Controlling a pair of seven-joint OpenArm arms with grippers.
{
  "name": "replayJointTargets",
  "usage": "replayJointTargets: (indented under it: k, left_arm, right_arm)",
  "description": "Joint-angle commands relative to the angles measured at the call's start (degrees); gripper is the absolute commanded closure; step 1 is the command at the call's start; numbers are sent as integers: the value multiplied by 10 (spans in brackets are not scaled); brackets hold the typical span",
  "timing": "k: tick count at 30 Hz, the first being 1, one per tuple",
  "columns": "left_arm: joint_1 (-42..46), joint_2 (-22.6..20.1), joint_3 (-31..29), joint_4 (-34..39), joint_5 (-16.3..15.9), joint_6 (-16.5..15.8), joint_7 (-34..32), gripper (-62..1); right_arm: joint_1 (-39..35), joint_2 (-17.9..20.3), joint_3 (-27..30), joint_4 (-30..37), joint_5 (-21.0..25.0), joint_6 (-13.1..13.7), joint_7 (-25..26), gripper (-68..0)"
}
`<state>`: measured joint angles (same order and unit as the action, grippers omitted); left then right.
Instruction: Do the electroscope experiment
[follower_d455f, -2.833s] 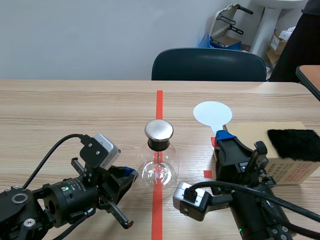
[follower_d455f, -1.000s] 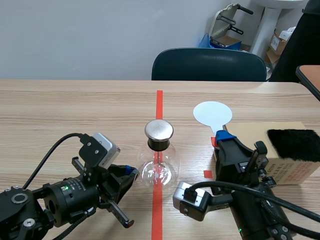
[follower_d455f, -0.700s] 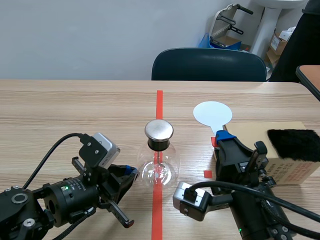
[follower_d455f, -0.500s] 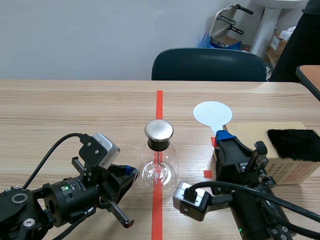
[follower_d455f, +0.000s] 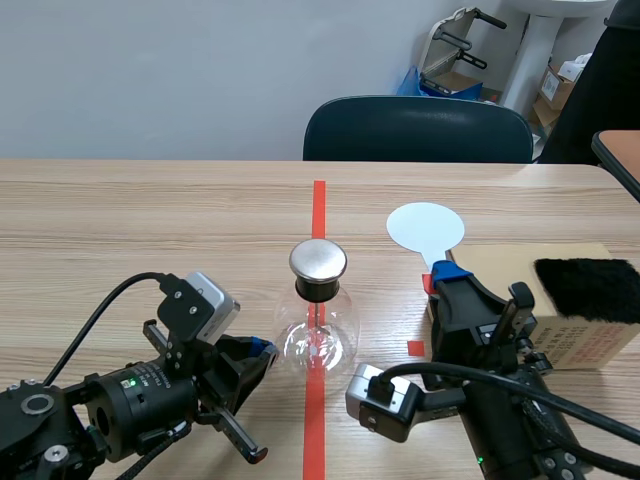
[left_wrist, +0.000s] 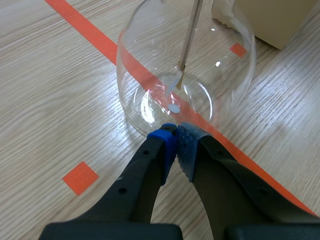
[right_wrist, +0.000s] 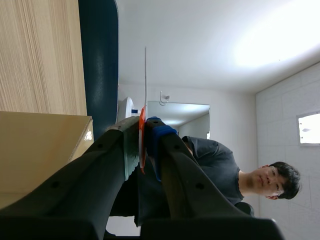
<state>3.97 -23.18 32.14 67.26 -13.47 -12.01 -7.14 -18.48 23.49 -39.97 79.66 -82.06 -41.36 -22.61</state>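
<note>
The electroscope, a round glass flask (follower_d455f: 318, 338) with a metal cap (follower_d455f: 318, 260), stands on the red tape line mid-table. My left gripper (follower_d455f: 262, 348) lies low at the flask's left, shut on nothing. In the left wrist view its blue pads (left_wrist: 186, 145) meet right at the foot of the flask (left_wrist: 145, 70), where the rod and foil leaf (left_wrist: 177, 82) hang inside. My right gripper (follower_d455f: 447, 272) is shut on the red handle of a white disc paddle (follower_d455f: 425, 228). Seen edge-on, the paddle (right_wrist: 145, 80) sticks out ahead of the right gripper (right_wrist: 142, 125).
A tan cardboard box (follower_d455f: 500, 265) with a black fur pad (follower_d455f: 590, 288) on top sits to the right of the right arm. A dark chair (follower_d455f: 418, 130) stands behind the table's far edge. A person (right_wrist: 220, 165) shows in the right wrist view.
The left arm has barely moved, its gripper still shut beside the flask. The right arm and paddle have not moved.
</note>
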Motion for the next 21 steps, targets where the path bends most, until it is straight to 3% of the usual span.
replayJointTargets:
  k: [1, 21]
  left_arm:
    - [0, 1, 0, 10, -4, -1, -8, -17]
    - [8, -13, 0, 36, -4, -1, -25, -17]
  right_arm:
    - [4, 3, 2, 13, -2, -35, -4, -15]
    - [4, 3, 2, 13, -2, -35, -4, -15]
